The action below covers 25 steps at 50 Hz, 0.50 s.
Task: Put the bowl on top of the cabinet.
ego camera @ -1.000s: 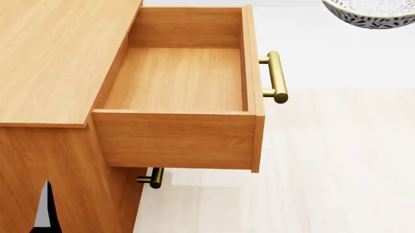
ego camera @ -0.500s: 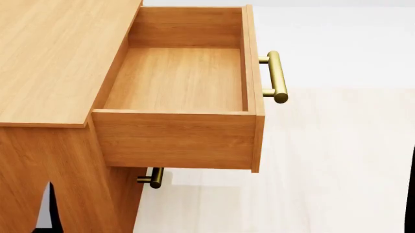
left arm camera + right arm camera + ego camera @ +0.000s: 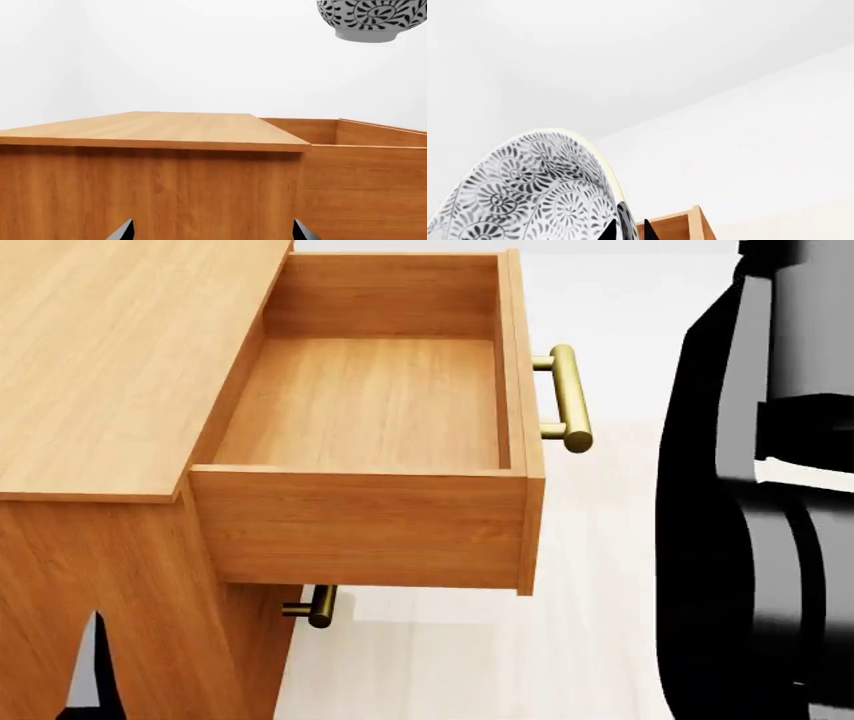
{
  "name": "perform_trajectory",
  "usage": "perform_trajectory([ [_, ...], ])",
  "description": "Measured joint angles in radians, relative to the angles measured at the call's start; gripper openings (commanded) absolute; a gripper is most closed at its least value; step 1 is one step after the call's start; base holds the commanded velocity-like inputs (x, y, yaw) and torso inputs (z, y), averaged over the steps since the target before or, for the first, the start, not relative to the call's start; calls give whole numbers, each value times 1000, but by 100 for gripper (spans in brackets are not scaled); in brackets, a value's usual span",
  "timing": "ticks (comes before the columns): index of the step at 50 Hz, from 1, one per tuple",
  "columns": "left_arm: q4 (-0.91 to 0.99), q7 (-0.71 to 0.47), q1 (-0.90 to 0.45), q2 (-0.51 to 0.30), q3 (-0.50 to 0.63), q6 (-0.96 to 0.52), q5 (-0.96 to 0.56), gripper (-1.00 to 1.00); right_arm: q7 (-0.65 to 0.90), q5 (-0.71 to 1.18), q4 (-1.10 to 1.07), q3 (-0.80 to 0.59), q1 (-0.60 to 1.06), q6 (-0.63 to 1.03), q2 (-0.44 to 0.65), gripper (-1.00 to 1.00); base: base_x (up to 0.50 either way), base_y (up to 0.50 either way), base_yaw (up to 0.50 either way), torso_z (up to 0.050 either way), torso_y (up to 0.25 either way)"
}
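Hanging high against a blank white wall, the bowl (image 3: 371, 18) shows its dark floral pattern and plain pale foot in the left wrist view, well above and off to the drawer side of the cabinet (image 3: 153, 145). From the right wrist camera the bowl (image 3: 527, 192) fills the lower corner, its thin yellowish rim gripped between the dark fingertips of the right pincer (image 3: 627, 227), which is closed on that rim. The cabinet's flat honey-brown top (image 3: 107, 360) lies bare in the head view, with nothing resting on it. Beside it the top drawer (image 3: 367, 405) stands pulled fully out, its wooden floor showing, and a brass bar handle (image 3: 567, 398) juts from its front panel. A second brass handle (image 3: 318, 606) pokes out below, under the open drawer. Pale, cream-toned floor (image 3: 534, 650) spreads beneath the cabinet and meets a lighter band farther back. A large black section of the right arm (image 3: 754, 500) blocks the right side of the head view, and the bowl itself is outside that frame. Only two dark fingertips (image 3: 123, 231) of the left pincer (image 3: 212, 232) show at the picture's edge, set wide apart and holding nothing, facing the cabinet's side panel.
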Motion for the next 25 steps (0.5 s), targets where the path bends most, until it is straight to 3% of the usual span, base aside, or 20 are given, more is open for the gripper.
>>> perform_trajectory([
  [5,4,-1,1,-2,-7,1,-11,100,13,94,6,-39,-5,-11,-27,-100,0,0,0,0,0],
  [11,8,-2,3,-5,-15,3,-24,100,68,386,6,-254,-12,-22,-45,-100,0,0,0,0,0],
  [25,18,-9,7,-11,-27,2,-43,100,120,1463,-28,-1221,10,-163,-62,-100,0,0,0,0,1],
])
